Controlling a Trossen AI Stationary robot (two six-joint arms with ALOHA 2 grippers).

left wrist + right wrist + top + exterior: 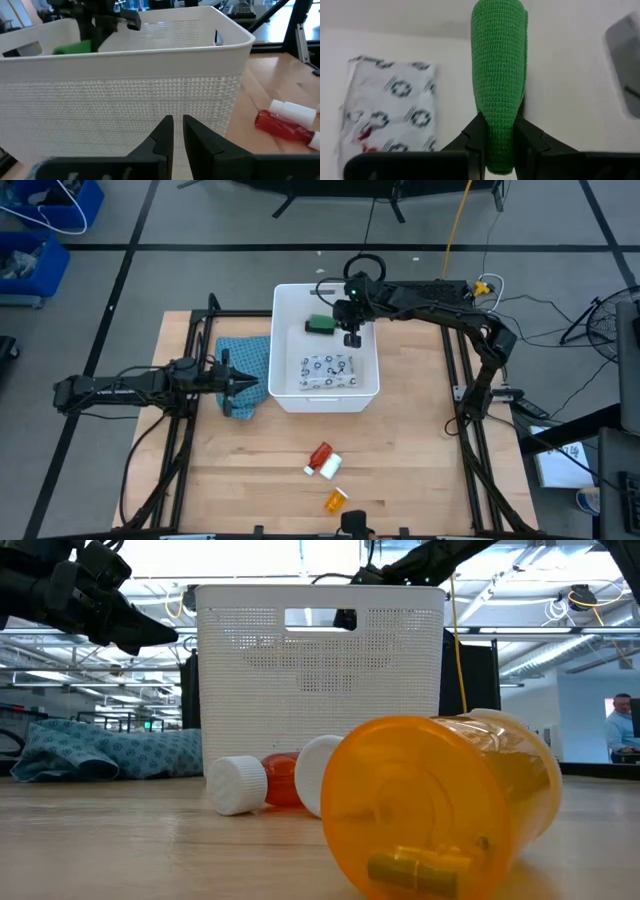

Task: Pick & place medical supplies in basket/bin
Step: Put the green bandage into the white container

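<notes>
Holding green oblong [500,65] over tub [290,395]; inside: white packet [328,369]

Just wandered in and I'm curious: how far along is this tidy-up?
Done: a white dotted packet already lies in the white bin. In hand: the right claw holds a green roll over the bin. Left: the red tube, white bottle and orange vial on the table. The left claw waits shut beside the bin.
</notes>
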